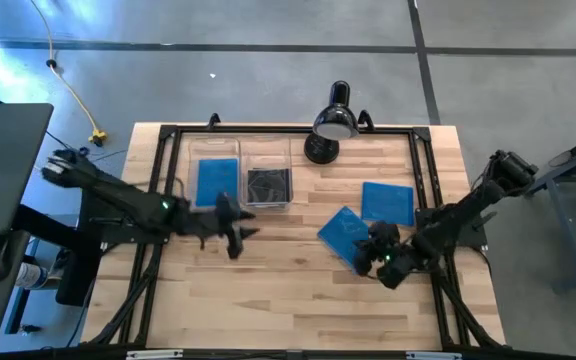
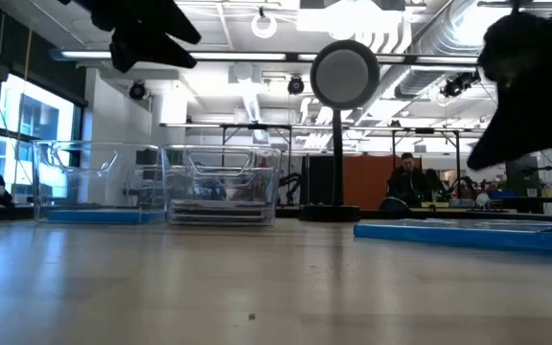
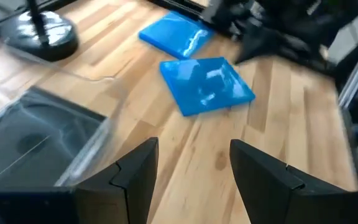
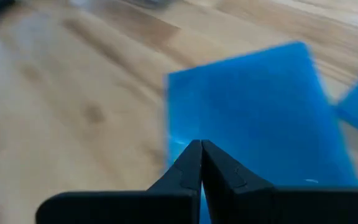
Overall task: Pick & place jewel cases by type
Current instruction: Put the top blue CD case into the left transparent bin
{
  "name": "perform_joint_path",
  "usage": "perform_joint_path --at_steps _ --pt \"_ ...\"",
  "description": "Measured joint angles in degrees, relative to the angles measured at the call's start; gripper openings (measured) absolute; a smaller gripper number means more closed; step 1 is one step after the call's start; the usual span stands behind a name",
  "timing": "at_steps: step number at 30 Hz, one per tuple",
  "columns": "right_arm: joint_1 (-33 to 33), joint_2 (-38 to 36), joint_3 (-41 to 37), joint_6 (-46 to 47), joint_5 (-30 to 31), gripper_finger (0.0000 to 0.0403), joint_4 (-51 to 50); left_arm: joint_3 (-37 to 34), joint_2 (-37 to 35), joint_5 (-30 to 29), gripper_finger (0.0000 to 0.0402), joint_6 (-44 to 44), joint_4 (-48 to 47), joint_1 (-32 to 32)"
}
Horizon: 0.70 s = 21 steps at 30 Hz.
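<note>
Blue jewel case (image 1: 345, 233) flat on wooden surface (image 1: 288, 300), beside second blue case (image 1: 387, 201). Right end effector (image 4: 201, 163) pinched closed over its edge; left end effector (image 3: 188, 171) part open near bins (image 1: 243, 175). Probably light, stiff, slick, brittle: best gripped by an edge.

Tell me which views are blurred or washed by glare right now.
Right wrist view: heavy blur over the blue case and table. Left wrist view: the right arm is smeared, and glare streaks both blue cases. Low view: arms are dark silhouettes against bright ceiling lights. High view: glare on the floor at left.
</note>
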Motion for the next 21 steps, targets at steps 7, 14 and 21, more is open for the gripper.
perform_joint_path --at_steps 7,14,21 --pt "-6.71 0.0 0.0 4.94 -7.08 0.0 -9.89 0.0 14.21 -10.84 0.0197 6.26 11.67 -7.35" --pt "-8.03 0.0 0.0 7.22 -9.5 0.0 -13.5 -0.02 25.88 -13.14 0.0197 9.5 22.57 -8.34" --pt "-9.89 0.0 0.0 10.58 -12.95 0.0 -21.99 -0.02 32.16 -13.18 0.0197 10.72 29.84 -8.32"
